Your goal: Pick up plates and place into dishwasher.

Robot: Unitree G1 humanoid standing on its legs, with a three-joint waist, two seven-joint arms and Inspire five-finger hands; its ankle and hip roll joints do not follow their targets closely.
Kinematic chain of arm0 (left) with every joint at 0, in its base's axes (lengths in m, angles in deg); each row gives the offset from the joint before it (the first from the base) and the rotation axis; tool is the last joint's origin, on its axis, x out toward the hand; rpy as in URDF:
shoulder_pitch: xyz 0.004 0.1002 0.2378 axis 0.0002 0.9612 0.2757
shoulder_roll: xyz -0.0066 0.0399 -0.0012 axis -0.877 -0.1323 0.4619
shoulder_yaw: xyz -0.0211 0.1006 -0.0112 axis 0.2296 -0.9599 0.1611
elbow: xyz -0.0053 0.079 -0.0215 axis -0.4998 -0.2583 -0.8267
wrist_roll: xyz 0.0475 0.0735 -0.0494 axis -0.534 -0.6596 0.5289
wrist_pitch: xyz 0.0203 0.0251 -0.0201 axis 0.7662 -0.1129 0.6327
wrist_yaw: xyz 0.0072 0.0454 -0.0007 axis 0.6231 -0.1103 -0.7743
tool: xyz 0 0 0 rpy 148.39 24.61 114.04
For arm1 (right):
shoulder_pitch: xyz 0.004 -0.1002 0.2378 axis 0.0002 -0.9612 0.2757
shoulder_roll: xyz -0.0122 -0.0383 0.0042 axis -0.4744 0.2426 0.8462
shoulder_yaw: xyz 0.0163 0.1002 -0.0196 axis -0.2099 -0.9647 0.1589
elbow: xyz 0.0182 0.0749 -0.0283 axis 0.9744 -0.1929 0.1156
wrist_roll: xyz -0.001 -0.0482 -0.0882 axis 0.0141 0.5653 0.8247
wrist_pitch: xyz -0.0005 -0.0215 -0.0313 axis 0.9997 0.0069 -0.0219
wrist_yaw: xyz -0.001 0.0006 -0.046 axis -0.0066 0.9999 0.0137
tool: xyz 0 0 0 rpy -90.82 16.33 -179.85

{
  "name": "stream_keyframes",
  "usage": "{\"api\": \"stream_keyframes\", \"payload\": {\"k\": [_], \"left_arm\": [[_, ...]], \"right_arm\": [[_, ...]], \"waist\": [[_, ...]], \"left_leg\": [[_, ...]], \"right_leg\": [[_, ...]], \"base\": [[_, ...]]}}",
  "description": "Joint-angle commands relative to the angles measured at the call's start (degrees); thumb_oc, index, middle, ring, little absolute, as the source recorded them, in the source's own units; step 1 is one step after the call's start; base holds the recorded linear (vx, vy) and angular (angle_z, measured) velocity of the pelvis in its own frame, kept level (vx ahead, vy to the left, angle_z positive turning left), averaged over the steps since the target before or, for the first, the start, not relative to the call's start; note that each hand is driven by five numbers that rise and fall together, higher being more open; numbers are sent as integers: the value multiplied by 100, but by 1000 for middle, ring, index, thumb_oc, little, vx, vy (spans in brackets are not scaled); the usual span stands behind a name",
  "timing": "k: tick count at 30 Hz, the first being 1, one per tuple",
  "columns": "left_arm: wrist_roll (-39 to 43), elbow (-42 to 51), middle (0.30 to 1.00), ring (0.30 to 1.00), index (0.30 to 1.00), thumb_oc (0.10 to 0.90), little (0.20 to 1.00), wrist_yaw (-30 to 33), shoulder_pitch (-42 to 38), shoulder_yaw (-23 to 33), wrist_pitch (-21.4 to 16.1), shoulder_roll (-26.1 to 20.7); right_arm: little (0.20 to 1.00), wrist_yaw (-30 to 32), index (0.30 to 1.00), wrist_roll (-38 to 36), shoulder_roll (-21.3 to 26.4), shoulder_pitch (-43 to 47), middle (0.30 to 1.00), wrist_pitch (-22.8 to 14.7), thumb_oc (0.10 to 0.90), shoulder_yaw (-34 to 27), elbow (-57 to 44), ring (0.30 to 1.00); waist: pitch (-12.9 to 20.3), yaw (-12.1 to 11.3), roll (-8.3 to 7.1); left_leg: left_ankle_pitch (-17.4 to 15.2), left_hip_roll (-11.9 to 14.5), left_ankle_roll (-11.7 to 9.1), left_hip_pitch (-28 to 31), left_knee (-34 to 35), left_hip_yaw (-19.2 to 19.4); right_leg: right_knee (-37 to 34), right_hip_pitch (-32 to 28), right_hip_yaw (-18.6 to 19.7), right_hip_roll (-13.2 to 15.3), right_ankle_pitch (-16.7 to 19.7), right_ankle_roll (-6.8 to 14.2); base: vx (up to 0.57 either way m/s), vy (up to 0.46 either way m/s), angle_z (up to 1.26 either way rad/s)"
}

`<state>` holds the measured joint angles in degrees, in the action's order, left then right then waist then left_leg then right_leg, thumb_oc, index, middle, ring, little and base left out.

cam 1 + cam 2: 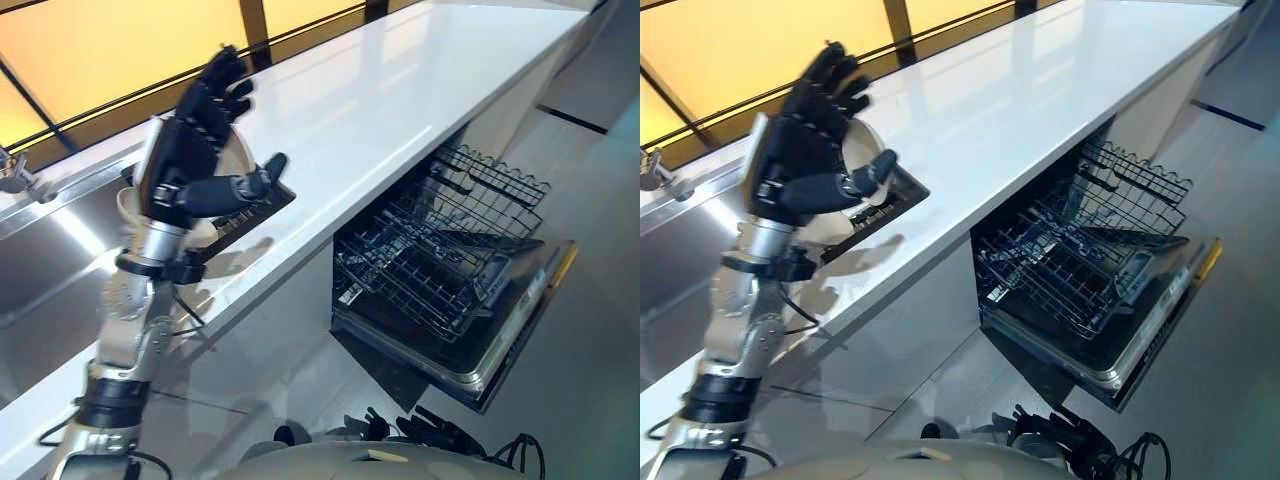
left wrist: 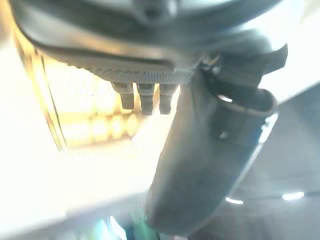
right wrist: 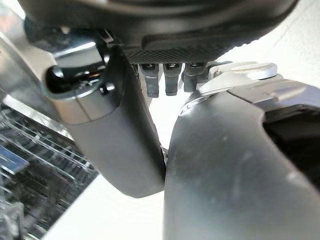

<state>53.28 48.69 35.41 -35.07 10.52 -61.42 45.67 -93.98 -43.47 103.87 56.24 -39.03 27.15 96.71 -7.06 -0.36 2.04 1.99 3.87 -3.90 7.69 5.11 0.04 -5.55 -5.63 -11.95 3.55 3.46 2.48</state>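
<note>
One hand, the left [image 1: 195, 150], is raised over the counter [image 1: 400, 100], fingers spread, thumb out, holding nothing. Just behind its palm stand pale plates [image 1: 245, 160] in a dark rack [image 1: 255, 210], seemingly on edge. They look stiff, slick and breakable; a rim pinch suits best. Beyond, the sink [image 1: 50, 260]; well apart, the open dishwasher [image 1: 450, 260] with empty baskets.

Countertop [image 1: 400, 90]: glossy white
Plate [image 1: 865, 150]: pale cream
Left hand [image 1: 195, 150]: black
Dishwasher racks [image 1: 440, 250]: dark wire grid
Window [image 1: 100, 50]: amber, dark-framed
</note>
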Motion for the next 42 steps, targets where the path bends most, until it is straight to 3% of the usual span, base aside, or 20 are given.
{"api": "stream_keyframes", "payload": {"k": [1, 4, 6, 8, 13, 26, 34, 42], "left_arm": [[-1834, -17, 900, 900, 900, 800, 900, 1267, -389, 775, -392, -656], [-3017, -541, 900, 900, 900, 800, 900, 2274, -221, 1220, -245, -1223], [-3736, -905, 900, 900, 900, 800, 900, 2767, -139, 1391, 96, -1684], [-3641, -1285, 900, 900, 900, 800, 900, 2781, -195, 1518, 306, -2262], [-3981, -1760, 900, 900, 900, 800, 900, 2611, -257, 1538, 453, -2773], [-4895, -2035, 900, 900, 900, 800, 900, 520, -946, 503, 601, -3738], [-5492, -2022, 900, 900, 900, 800, 900, -716, -1743, -369, 695, -3781], [-6278, -2324, 900, 900, 900, 800, 900, -1447, -2311, -974, 855, -3921]], "right_arm": [[900, -116, 900, -24, -38, 30, 900, -12, 800, -81, 352, 900], [900, -119, 900, 69, 33, 50, 900, 53, 800, -102, 382, 900], [900, -124, 900, 74, 57, 71, 900, 69, 800, -102, 375, 900], [900, -92, 900, 36, 63, 123, 900, 127, 800, -57, 331, 900], [900, -47, 900, 143, 137, 201, 900, 234, 800, -39, 314, 900], [900, -149, 900, 409, 372, 379, 900, 477, 800, -88, 306, 900], [900, -180, 900, 534, 432, 430, 900, 535, 800, -155, 352, 900], [900, -163, 900, 526, 452, 455, 900, 597, 800, -125, 278, 900]], "waist": [[192, -70, 1], [227, -124, 47], [249, -137, 86], [281, -134, 113], [311, -125, 176], [317, 0, 332], [317, 112, 349], [313, 194, 343]], "left_leg": [[-692, -602, 500, 76, -71, 170], [-668, -606, 483, 51, -74, 162], [-648, -608, 473, 33, -74, 154], [-634, -605, 465, 16, -85, 180], [-643, -614, 463, 16, -106, 212], [-646, -637, 491, 84, -83, 277], [-673, -668, 541, 123, -79, 323], [-698, -695, 582, 128, -104, 373]], "right_leg": [[443, -177, 83, -362, -983, 7], [447, -178, 49, -362, -1008, -18], [465, -170, 31, -360, -1018, -21], [495, -154, 13, -349, -1028, -18], [510, -149, 28, -334, -1029, -7], [527, -147, 124, -318, -971, 99], [528, -137, 230, -332, -936, 148], [538, -94, 338, -348, -888, 182]], "base": [[5, 33, 31], [-4, 34, 14], [-3, 14, 3], [0, 0, 0], [1, 11, 1], [10, 27, -1], [14, 29, -1], [7, 9, -5]]}}
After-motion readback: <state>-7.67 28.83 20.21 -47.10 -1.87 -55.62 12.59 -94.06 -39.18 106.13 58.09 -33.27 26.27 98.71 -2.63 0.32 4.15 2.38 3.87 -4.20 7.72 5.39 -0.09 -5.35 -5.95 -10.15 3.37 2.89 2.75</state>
